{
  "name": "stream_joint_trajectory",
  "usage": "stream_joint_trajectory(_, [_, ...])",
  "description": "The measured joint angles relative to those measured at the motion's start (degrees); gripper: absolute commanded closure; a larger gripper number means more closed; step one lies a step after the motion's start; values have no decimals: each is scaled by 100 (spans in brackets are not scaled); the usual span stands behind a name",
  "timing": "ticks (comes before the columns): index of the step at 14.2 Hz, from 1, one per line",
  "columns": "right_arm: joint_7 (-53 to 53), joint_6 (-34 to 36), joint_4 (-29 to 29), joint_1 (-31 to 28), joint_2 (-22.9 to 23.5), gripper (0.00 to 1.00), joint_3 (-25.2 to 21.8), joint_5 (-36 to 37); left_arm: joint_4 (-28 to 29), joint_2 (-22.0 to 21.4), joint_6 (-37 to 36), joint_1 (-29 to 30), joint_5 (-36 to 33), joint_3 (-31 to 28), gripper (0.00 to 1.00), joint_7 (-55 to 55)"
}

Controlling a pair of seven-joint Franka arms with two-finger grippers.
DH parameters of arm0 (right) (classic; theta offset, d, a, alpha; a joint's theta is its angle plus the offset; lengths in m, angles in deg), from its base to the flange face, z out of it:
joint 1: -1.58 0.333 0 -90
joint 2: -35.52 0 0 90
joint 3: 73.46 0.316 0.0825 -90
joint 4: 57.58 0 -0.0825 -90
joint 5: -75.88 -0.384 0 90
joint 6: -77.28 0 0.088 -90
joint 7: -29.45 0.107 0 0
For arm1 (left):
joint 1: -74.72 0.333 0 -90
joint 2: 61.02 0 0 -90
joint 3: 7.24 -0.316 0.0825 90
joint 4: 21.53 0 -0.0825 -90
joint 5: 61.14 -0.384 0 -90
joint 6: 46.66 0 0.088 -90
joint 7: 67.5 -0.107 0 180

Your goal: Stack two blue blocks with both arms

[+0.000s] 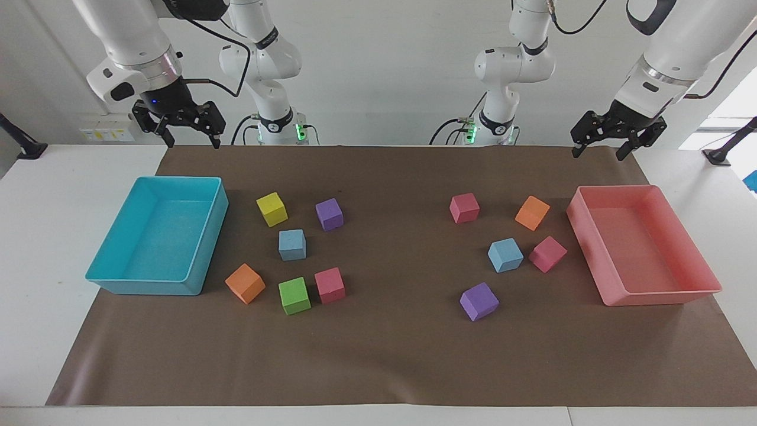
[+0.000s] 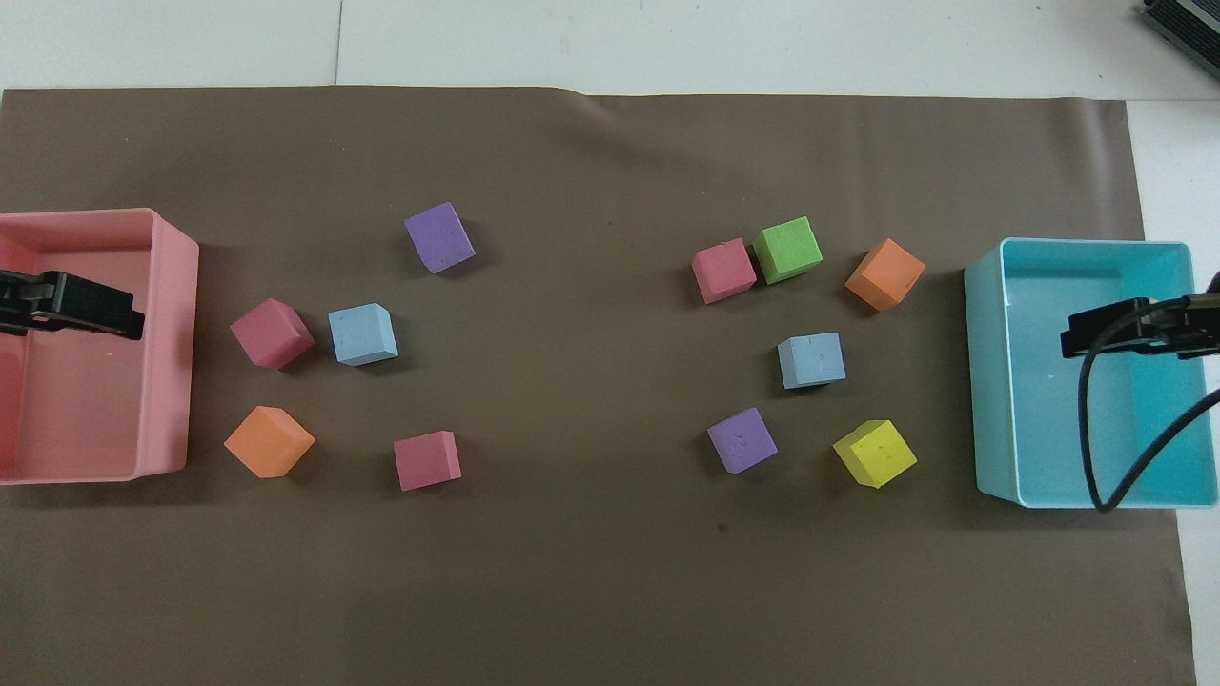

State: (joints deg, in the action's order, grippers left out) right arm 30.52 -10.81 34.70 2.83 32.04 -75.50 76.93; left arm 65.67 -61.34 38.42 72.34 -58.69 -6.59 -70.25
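Only the blue block toward the left arm's end sits crowded by a neighbour; both arms' jaws released.

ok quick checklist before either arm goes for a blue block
1. Left gripper jaws open, empty, up over the pink tray: ok.
2. Right gripper jaws open, empty, up over the turquoise tray: ok.
3. Blue block toward the left arm's end flat on the mat, top clear: ok.
4. Its gap to the pink cube beside it is narrow: not ok.
5. Blue block toward the right arm's end stands apart from its neighbours: ok.
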Motion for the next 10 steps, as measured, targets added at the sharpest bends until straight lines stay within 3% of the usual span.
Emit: stream_joint_trajectory(10, [0, -240, 265, 32, -1, 0, 49, 0, 0, 0, 0, 0, 0, 0, 0, 0])
